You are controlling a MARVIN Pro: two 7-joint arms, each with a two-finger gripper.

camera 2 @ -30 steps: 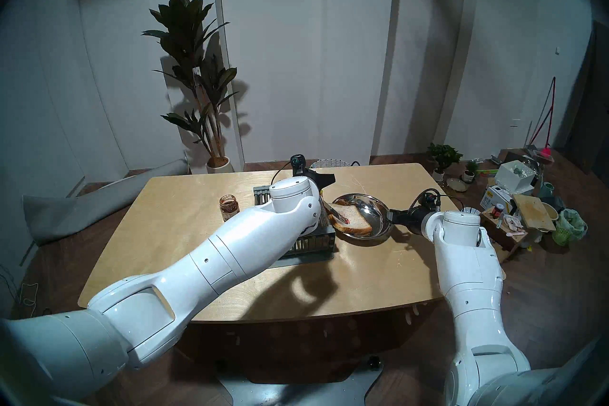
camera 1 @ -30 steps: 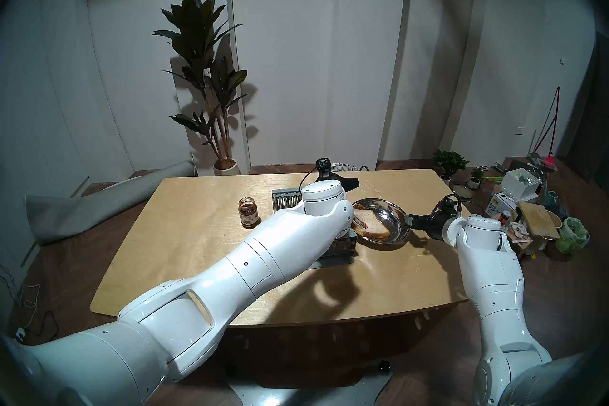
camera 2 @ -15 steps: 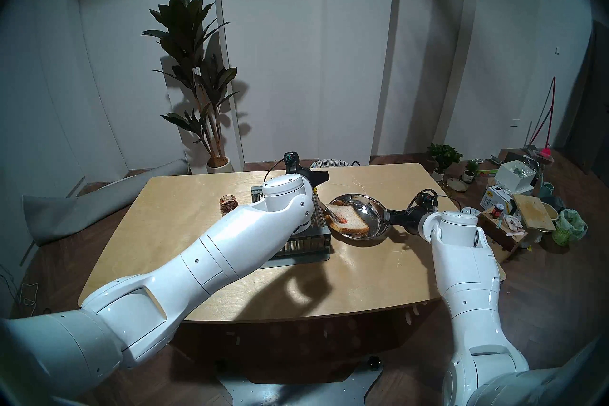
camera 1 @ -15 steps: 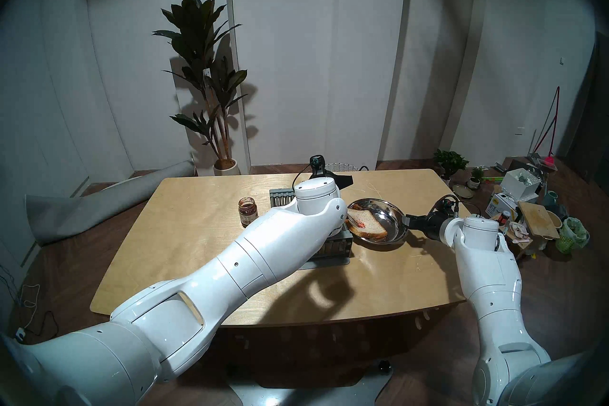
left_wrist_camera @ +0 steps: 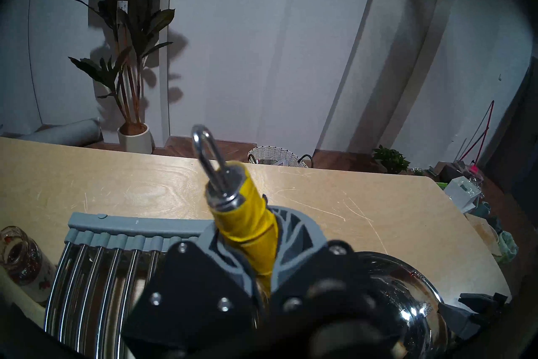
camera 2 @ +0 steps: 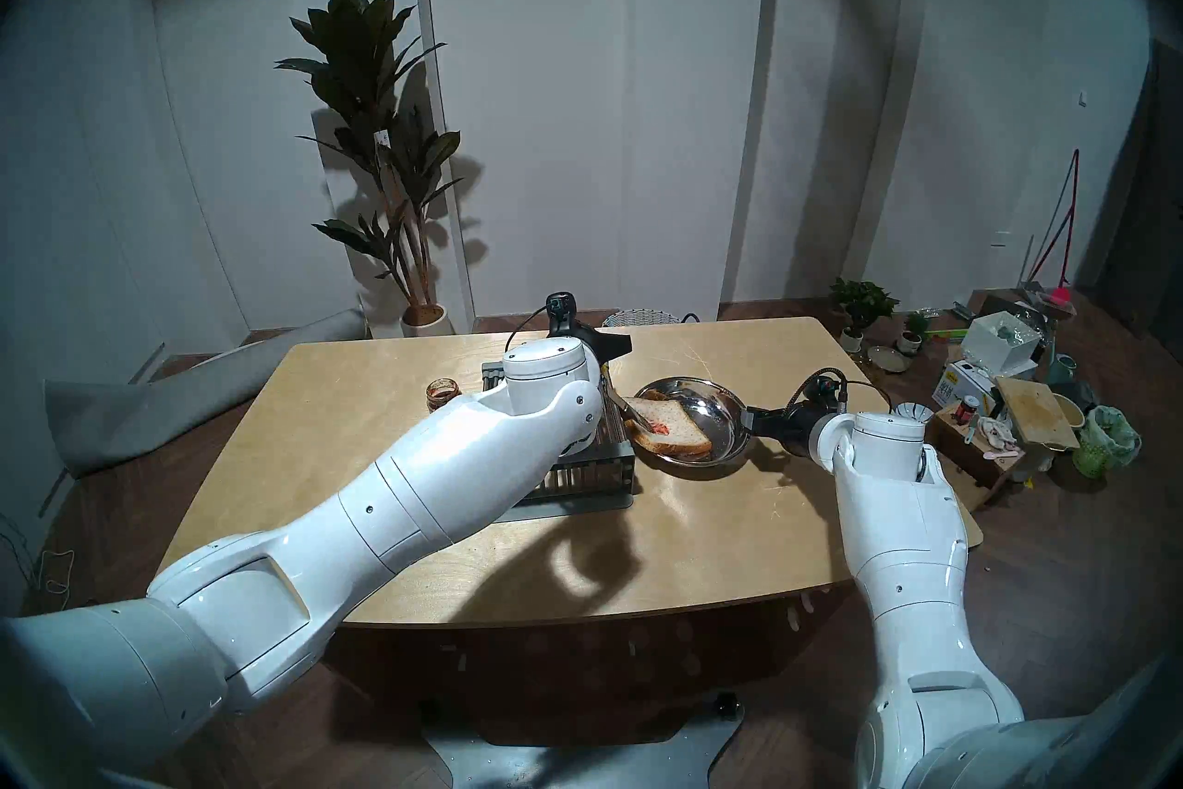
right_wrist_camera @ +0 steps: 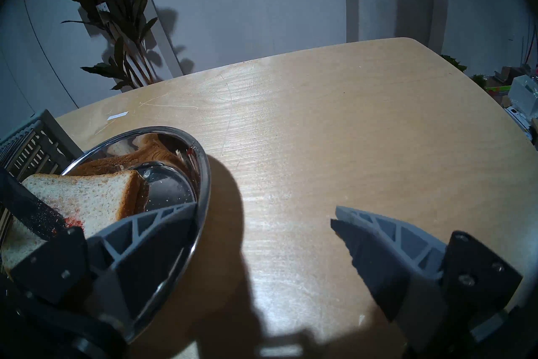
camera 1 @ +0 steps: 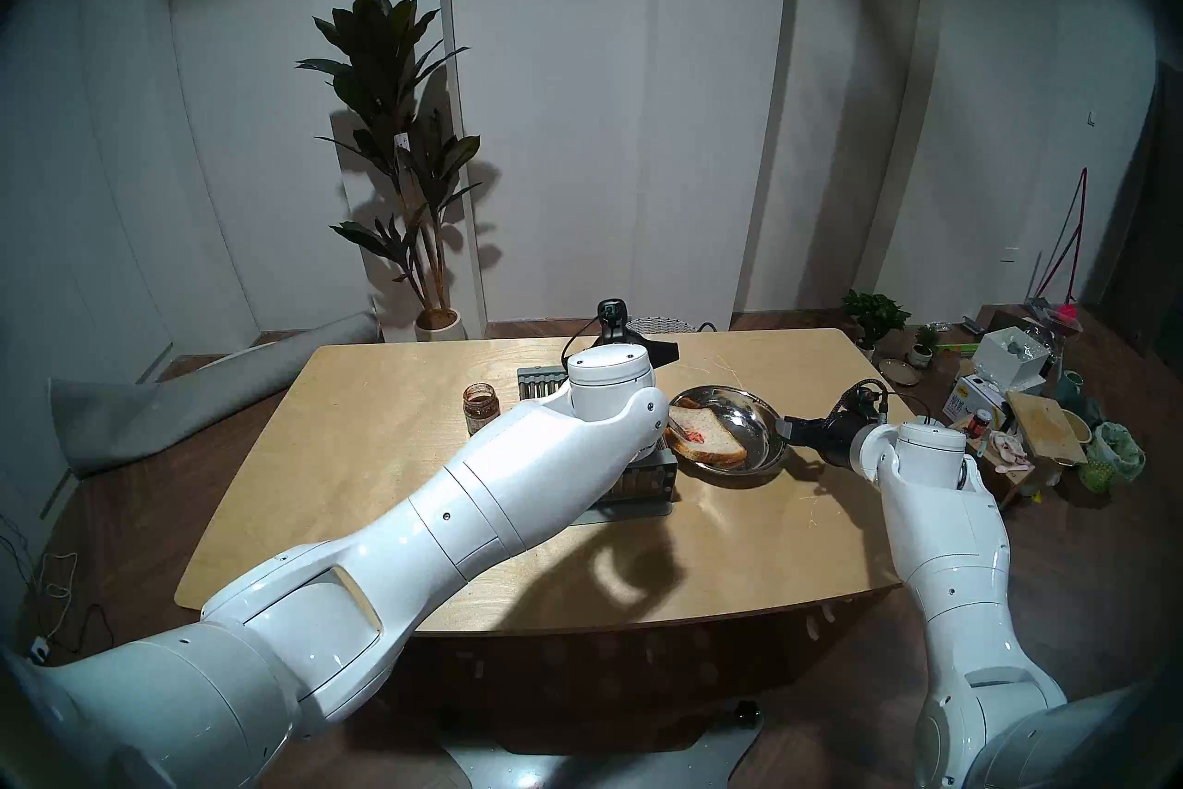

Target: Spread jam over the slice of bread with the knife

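You had the right pincer spread wide, one finger inside the steel bowl at eight o'clock, the other finger over the bare worktop at four. In the bowl the slice of bread leaned, a red smear of jam at its lower edge, where the dark knife blade touched it. A grey rack stood at nine o'clock.
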